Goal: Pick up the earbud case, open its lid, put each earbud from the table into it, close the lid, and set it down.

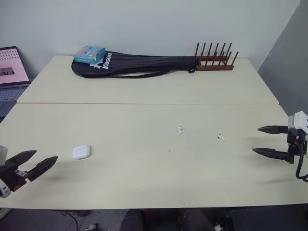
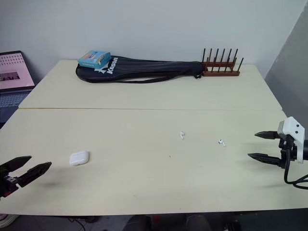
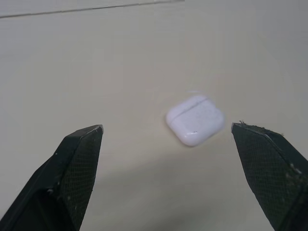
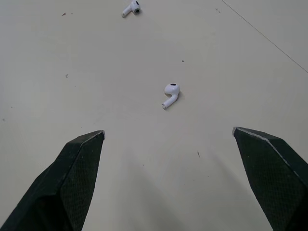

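A white earbud case [image 1: 81, 152] is seen lying flat on the pale table [image 1: 144, 187], lid closed, toward the robot's left and near the front edge; it is touched by nothing. The left gripper [image 1: 45, 155] is held low over the table just beside the case, on its left and slightly nearer the front edge; its jaws are spread wide and grasp nothing, and in the left wrist view the case is framed between the two fingers, ahead of their tips. The right gripper [image 1: 256, 139] is held at the right edge of the table, pointing inward; its jaws are likewise released and empty. Two white earbuds are found on the bare surface: the right earbud [image 1: 221, 136] lies near the right gripper, ahead of its open fingers, and the left earbud [image 1: 180, 129] lies farther toward the middle; the two are apart from each other and well apart from the case. At the far side a black racket bag [image 1: 144, 65] is laid across the table; a blue box [image 1: 89, 54] rests on its left end, and a wooden rack [image 1: 215, 61] stands at its right end. A laptop [image 1: 12, 67] is visible beyond the table's far left corner.
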Robot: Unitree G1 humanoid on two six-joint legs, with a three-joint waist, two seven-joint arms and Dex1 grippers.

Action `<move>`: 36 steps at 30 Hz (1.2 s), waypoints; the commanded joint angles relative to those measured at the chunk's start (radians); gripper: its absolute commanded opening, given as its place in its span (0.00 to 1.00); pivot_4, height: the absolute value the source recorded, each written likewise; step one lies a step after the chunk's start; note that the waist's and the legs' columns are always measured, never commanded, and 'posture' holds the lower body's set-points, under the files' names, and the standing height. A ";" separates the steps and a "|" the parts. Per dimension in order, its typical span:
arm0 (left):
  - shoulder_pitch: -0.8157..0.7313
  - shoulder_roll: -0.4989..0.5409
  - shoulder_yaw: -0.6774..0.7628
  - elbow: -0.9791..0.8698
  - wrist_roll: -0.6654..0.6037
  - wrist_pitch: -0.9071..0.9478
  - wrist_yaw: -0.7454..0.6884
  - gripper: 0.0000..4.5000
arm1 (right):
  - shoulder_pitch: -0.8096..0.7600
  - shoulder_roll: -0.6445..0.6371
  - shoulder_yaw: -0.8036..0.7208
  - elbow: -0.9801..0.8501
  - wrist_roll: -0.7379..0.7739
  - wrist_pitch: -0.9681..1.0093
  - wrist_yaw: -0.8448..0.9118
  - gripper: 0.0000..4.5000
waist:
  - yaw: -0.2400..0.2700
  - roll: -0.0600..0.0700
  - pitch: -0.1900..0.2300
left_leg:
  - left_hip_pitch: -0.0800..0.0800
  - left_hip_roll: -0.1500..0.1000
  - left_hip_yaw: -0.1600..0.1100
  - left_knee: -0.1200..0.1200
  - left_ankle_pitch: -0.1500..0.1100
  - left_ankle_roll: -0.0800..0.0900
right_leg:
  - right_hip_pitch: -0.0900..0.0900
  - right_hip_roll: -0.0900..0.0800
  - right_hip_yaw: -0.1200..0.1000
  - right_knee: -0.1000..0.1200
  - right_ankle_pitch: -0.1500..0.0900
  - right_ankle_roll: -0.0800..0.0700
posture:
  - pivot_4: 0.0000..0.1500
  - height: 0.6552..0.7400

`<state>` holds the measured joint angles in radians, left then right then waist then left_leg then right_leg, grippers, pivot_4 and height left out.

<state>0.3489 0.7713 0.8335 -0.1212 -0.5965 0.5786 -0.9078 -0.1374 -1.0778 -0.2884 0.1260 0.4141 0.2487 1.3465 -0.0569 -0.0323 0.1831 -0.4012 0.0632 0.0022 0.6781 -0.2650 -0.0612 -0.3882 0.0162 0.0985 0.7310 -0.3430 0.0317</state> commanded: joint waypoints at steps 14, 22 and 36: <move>-0.043 -0.370 -0.272 -0.307 0.044 0.105 0.514 1.00 | -0.351 0.082 0.204 -0.325 0.159 0.195 0.040 0.99 | 0.002 0.000 0.000 | 0.000 -0.001 -0.004 0.001 0.000 0.000 | 0.002 0.001 -0.001 0.001 0.002 -0.002 | 1.00 0.38; -0.150 -0.378 -0.326 -0.182 0.110 0.076 0.597 1.00 | -0.505 0.157 0.340 -0.286 0.129 0.186 0.112 0.99 | 0.004 0.001 -0.001 | 0.001 -0.001 -0.005 0.001 0.000 0.000 | 0.003 0.001 -0.003 0.001 0.002 -0.002 | 1.00 0.38; -0.199 -0.319 -0.393 -0.154 0.113 0.213 0.605 0.73 | -0.559 0.194 0.375 -0.262 0.107 0.177 0.153 1.00 | 0.007 0.007 -0.004 | 0.002 -0.001 -0.007 0.001 0.000 0.000 | 0.004 0.001 -0.003 0.001 0.002 -0.002 | 1.00 0.38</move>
<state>0.1342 0.4511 0.4795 -0.3081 -0.4869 0.7395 -0.2963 -0.6713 -0.8835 0.1012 -0.1157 0.5149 0.4324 1.4951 -0.0497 -0.0256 0.1791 -0.3995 0.0617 -0.0043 0.6794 -0.2647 -0.0612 -0.3842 0.0171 0.0951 0.7324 -0.3405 0.0301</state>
